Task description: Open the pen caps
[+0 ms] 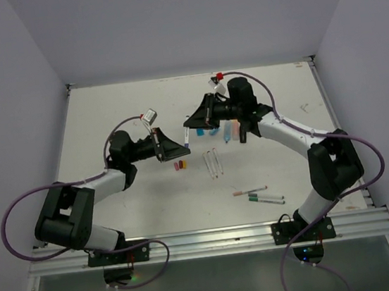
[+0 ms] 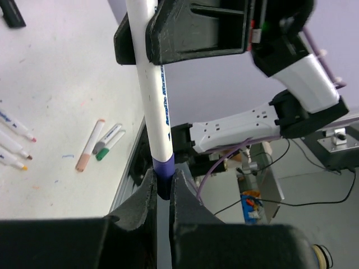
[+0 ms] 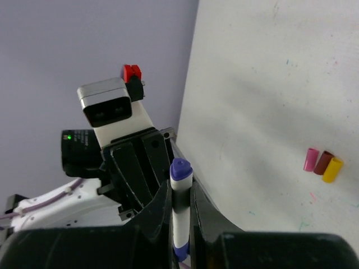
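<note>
A thin white pen [image 1: 188,138] hangs above the table's middle, held between both grippers. My left gripper [image 2: 163,188] is shut on its purple pen cap [image 2: 162,171]; the cap's tip is hidden between the pads. The white barrel [image 2: 152,95] rises from the cap to my right gripper [image 2: 168,33], which is shut on it farther up. In the right wrist view my right gripper [image 3: 180,193] pinches the barrel [image 3: 180,216], and a purple end [image 3: 180,168] pokes past the fingertips. Loose pink [image 3: 310,159], dark red [image 3: 322,163] and yellow [image 3: 332,170] pen caps lie together on the table.
Three uncapped white pens [image 1: 213,163] lie right of the loose caps [image 1: 180,165]. Capped pens [image 1: 250,190] [image 1: 266,198] rest near the right arm's base. Blue highlighters [image 1: 227,130] lie under the right arm. The table's metal front rail [image 1: 213,237] runs along the near edge.
</note>
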You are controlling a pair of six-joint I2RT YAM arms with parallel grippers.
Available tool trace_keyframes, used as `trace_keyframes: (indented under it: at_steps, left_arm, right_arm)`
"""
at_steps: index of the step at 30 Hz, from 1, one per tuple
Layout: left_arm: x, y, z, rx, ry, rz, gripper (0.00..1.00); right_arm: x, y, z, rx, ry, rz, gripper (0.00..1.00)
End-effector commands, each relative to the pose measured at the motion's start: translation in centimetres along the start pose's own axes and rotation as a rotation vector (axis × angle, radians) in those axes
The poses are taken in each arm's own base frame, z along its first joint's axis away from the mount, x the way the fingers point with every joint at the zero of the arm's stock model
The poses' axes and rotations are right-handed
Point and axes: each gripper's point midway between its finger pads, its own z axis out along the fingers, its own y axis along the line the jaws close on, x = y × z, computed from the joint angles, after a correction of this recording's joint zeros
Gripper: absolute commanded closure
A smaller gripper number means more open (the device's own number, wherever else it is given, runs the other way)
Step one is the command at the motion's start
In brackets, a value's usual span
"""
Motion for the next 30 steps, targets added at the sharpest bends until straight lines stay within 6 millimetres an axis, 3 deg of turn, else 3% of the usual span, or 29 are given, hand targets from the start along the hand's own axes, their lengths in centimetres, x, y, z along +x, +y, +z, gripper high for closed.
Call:
trace_keyframes:
  at_steps: [1, 6, 8, 15, 18, 19, 20, 21, 22, 23, 24, 25, 26, 30]
  left_arm:
    - [3.5, -4.1, -1.4, 0.187, 0.145, 0.05, 1.0]
    - [4.2, -5.3, -2.0, 0.26, 0.145, 0.075, 1.0]
    - [4.1, -5.1, -1.9, 0.257, 0.144, 0.066, 1.0]
    - [4.4, -5.3, -2.0, 0.272, 0.164, 0.073, 1.0]
    - [4.4, -3.2, -1.7, 0.187, 0.173, -0.022, 1.0]
    - [4.3, -1.2, -1.5, 0.111, 0.165, -0.077, 1.0]
    - [3.3, -0.4, -1.1, 0.057, 0.154, -0.081, 1.0]
    - [2.8, 1.7, -1.0, -0.007, 0.137, 0.102, 1.0]
    - [1.7, 2.8, -1.0, -0.099, 0.117, 0.14, 1.0]
    - [2.4, 7.0, -2.6, -0.376, 0.105, 0.0, 1.0]
    - [0.2, 7.2, -2.8, -0.454, 0.102, 0.166, 1.0]
    - [-0.6, 8.9, -3.8, -0.587, 0.078, 0.188, 1.0]
    - [-0.1, 9.7, -4.9, -0.672, 0.089, 0.161, 1.0]
    - [-0.8, 11.6, -6.4, -0.782, 0.039, 0.176, 1.0]
  right_arm:
    - [-9.4, 4.6, -4.9, -0.298, -0.279, -0.001, 1.0]
    - [-11.7, 4.4, -5.8, -0.33, -0.308, 0.004, 1.0]
    - [-11.8, 5.2, -5.9, -0.385, -0.29, 0.016, 1.0]
    - [-11.4, 4.0, -5.3, -0.408, -0.257, 0.086, 1.0]
    - [-12.0, 4.5, -5.2, -0.391, -0.259, 0.068, 1.0]
    - [-11.5, 2.5, -4.6, -0.282, -0.237, 0.091, 1.0]
    - [-11.9, 2.6, -4.6, -0.226, -0.239, 0.068, 1.0]
    - [-11.8, 1.6, -4.6, -0.143, -0.234, 0.054, 1.0]
    - [-11.6, -0.1, -4.7, -0.038, -0.227, -0.059, 1.0]
    - [-9.1, -3.9, -5.1, 0.157, -0.138, 0.047, 1.0]
    - [-9.5, -4.2, -5.7, 0.223, -0.142, 0.01, 1.0]
    - [-8.9, -5.6, -6.3, 0.292, -0.113, -0.059, 1.0]
    - [-7.0, -7.3, -7.4, 0.385, -0.059, -0.025, 1.0]
    - [-3.5, -11.7, -9.4, 0.556, 0.045, -0.082, 1.0]
